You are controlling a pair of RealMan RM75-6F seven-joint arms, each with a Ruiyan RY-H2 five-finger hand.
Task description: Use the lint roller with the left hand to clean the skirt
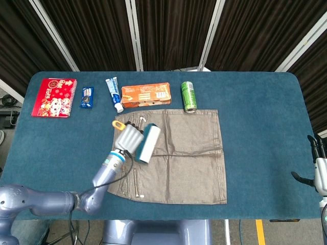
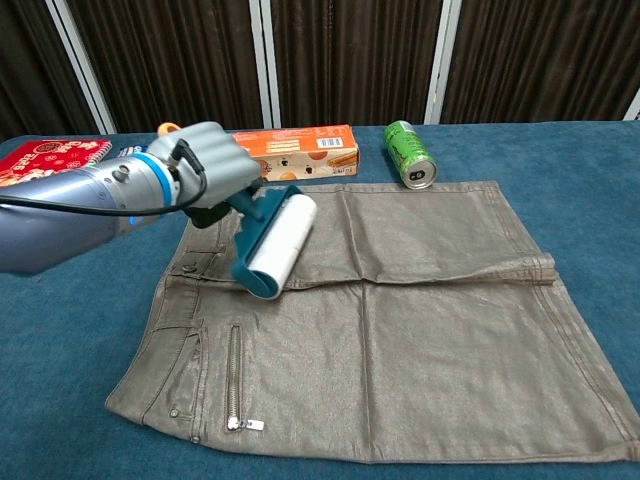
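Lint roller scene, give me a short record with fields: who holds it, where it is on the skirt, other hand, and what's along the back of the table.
holder: left hand grips the lint roller
roller position: on the skirt, near its waistband end
right hand: at the table edge, holding nothing
back row: red booklet, blue packet, toothpaste tube, orange box, green can

Faintly sheened grey cloth skirt (image 2: 420, 330)

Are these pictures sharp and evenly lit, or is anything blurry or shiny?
Head view: even light, sharp, soft shadows. Chest view: the skirt shows a dull sheen; the left hand holding the lint roller looks slightly soft; the near forearm looms large.
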